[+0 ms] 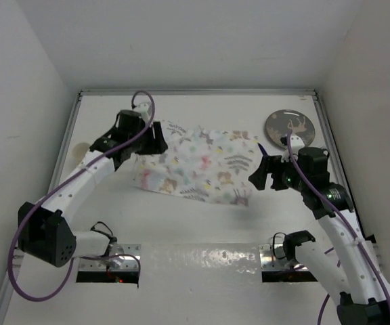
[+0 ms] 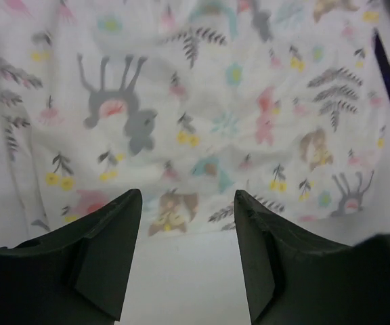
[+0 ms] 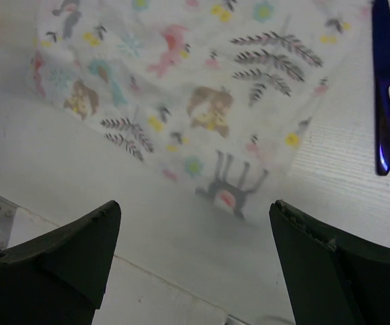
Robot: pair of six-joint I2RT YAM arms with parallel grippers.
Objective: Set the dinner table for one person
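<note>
White bench (image 1: 181, 220) is topped by a crooked placemat (image 1: 202, 166), easily bunched if tugged by the left claw (image 2: 187, 196) or right claw (image 3: 195, 206), both spread apart.

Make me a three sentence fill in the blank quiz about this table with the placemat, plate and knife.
1. The jaws of the left gripper and the right gripper are both ____.
2. The knife beside the placemat is coloured ____.
3. From above, the plate sits in the far ____ corner of the dinner table.
Missing words: open; blue; right.
</note>
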